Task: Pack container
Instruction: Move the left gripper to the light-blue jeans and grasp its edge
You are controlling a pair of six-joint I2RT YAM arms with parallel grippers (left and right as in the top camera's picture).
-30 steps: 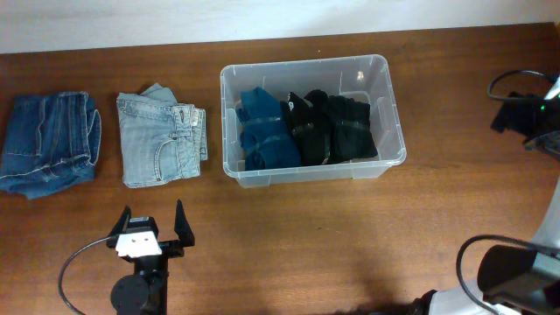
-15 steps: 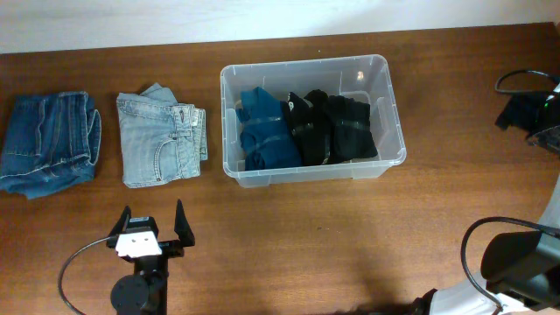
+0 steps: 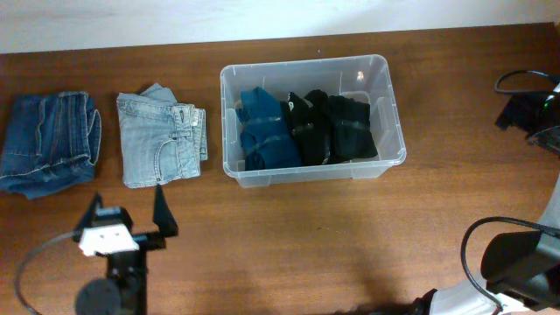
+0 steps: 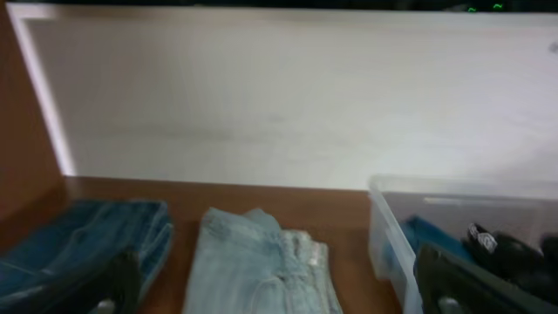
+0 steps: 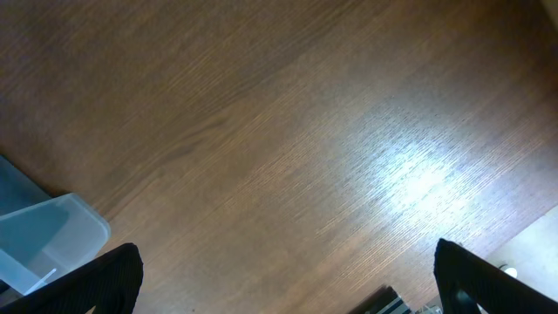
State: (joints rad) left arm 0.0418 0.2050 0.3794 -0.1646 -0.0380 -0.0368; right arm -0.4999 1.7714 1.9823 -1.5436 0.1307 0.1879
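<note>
The container [image 3: 308, 62] is a clear plastic tub at the table's middle back. It holds a folded blue garment [image 3: 262, 131] on its left and black folded garments [image 3: 339, 128] on its right, which hide its base. Light-blue folded jeans [image 3: 160, 140] lie left of it, and dark-blue folded jeans [image 3: 48, 144] lie further left. My left gripper [image 3: 128, 214] is open and empty, in front of the light jeans [image 4: 261, 262]. My right gripper [image 5: 288, 283] is open and empty over bare table, right of the container's corner [image 5: 44, 231].
The left wrist view shows the dark jeans [image 4: 83, 244], the container's near wall [image 4: 388, 244] and a pale wall behind the table. The right arm [image 3: 528, 112] sits at the table's right edge, with cables beside it. A black arm base [image 3: 521, 262] is at the front right.
My left arm has moved up, still in front of the light jeans. The right arm shifted slightly right.
</note>
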